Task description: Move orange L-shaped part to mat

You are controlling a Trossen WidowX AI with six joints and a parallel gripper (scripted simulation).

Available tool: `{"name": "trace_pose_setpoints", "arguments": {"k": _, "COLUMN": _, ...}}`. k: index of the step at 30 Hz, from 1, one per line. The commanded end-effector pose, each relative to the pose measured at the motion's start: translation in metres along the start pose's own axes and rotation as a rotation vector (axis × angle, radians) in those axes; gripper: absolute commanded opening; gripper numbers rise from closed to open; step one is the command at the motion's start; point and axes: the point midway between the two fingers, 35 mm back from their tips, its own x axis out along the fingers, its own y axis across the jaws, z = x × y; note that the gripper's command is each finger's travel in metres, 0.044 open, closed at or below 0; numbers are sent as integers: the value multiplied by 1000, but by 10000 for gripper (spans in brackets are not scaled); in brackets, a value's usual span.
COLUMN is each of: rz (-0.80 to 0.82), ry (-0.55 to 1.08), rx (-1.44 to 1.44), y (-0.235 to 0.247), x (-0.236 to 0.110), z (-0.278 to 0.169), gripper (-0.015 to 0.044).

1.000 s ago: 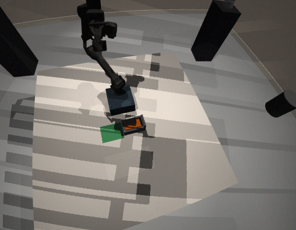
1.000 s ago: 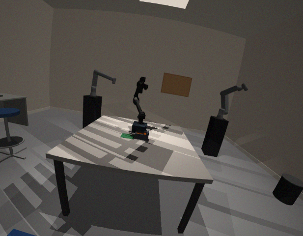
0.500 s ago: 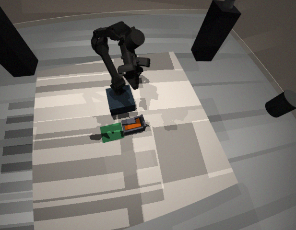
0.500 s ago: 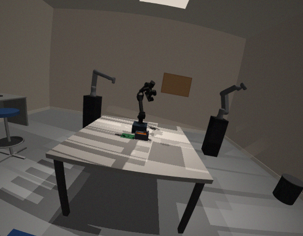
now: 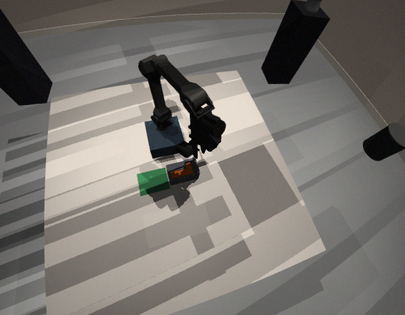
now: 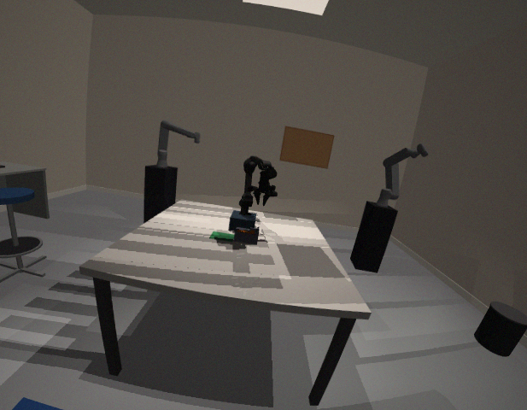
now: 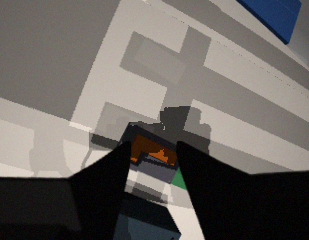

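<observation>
In grey tray: orange L-shaped part, flush, shadowed.

Room seen from the exterior view: plain beige walls meet a grey floor patterned with lighter and darker rectangular patches. A bright ceiling panel sits overhead. At centre stands a bench on dark legs, its top striped in pale and grey bands. A brown board hangs on the far wall. Two black pedestals flank the bench, each carrying a grey robot arm. At left, a grey desk and a blue round stool on a cross-shaped base; at lower right, a dark cylinder on the floor near the wall
</observation>
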Motion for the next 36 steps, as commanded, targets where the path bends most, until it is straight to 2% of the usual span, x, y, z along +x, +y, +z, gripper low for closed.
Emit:
{"name": "trace_pose_setpoints", "arguments": {"k": 1, "rz": 67, "ry": 223, "rx": 304, "y": 19, "x": 65, "z": -26, "gripper": 180}}
{"name": "trace_pose_setpoints", "arguments": {"k": 5, "rz": 75, "ry": 354, "rx": 476, "y": 29, "x": 95, "z": -45, "gripper": 180}}
{"name": "trace_pose_setpoints", "arguments": {"k": 16, "rz": 74, "ry": 361, "rx": 485, "y": 30, "x": 100, "z": -47, "gripper": 180}}
{"name": "trace_pose_setpoints", "arguments": {"k": 23, "rz": 74, "ry": 361, "rx": 485, "y": 41, "x": 164, "z": -69, "gripper": 180}}
{"name": "trace_pose_setpoints", "arguments": {"k": 36, "rz": 74, "ry": 361, "rx": 485, "y": 42, "x": 173, "z": -72, "gripper": 180}}
